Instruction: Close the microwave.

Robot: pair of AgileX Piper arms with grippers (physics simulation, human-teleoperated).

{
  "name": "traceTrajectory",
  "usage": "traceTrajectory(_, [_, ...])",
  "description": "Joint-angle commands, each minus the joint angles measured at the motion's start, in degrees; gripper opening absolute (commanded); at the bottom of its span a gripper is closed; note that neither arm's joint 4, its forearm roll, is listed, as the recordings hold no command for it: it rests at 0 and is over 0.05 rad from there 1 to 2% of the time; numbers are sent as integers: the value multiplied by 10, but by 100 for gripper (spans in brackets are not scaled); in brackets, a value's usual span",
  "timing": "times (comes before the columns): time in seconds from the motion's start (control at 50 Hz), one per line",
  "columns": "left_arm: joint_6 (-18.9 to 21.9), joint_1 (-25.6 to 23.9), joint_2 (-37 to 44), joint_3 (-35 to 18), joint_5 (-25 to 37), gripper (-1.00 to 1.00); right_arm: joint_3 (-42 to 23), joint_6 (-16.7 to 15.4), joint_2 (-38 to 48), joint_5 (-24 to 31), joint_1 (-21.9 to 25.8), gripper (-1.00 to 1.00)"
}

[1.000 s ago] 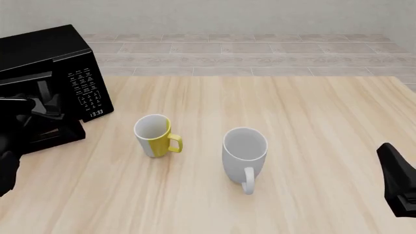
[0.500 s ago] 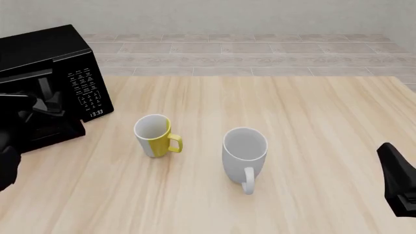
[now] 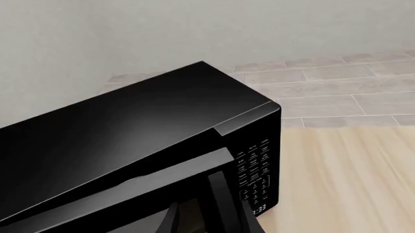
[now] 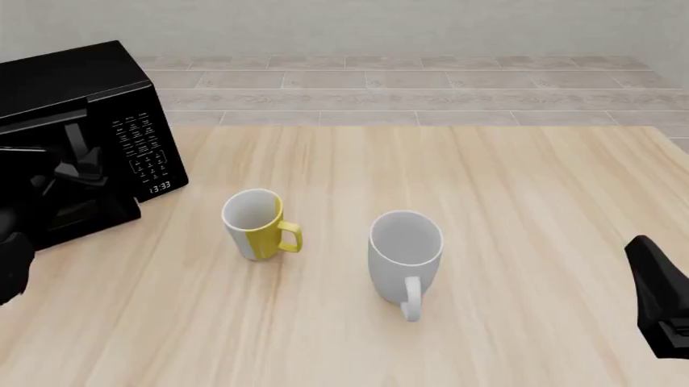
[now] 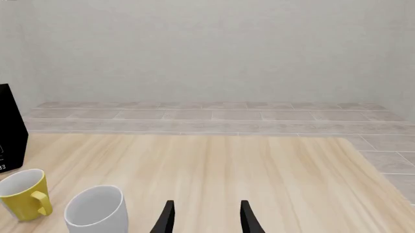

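The black microwave (image 4: 67, 81) stands at the table's far left, its keypad panel (image 4: 142, 149) facing the middle. Its dark door (image 4: 64, 214) is still slightly ajar, hinged on the left. My left gripper (image 4: 76, 171) is against the door's front, near the keypad edge. In the left wrist view the microwave (image 3: 129, 121) fills the frame and my left gripper (image 3: 194, 194) has its fingers open with part of the door between them. My right gripper (image 4: 659, 305) hovers low at the right edge, open and empty; it also shows in the right wrist view (image 5: 206, 218).
A yellow mug (image 4: 256, 222) and a larger pale grey mug (image 4: 406, 251) stand upright mid-table, right of the microwave; both show in the right wrist view, yellow mug (image 5: 23, 194) and grey mug (image 5: 96, 211). A tiled ledge and wall run behind the table.
The microwave door has swung further toward the body, and my left gripper has moved with it toward the microwave. The right arm and the mugs have not moved.
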Motion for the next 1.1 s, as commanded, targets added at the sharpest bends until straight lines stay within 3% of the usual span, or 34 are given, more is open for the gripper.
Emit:
traceTrajectory(0.02, [11,29,58,-19,23,100,0,3,1,-1,-2,100])
traceTrajectory(1.1, [13,32,78,-56,45,100,0,1,0,3,-12,100])
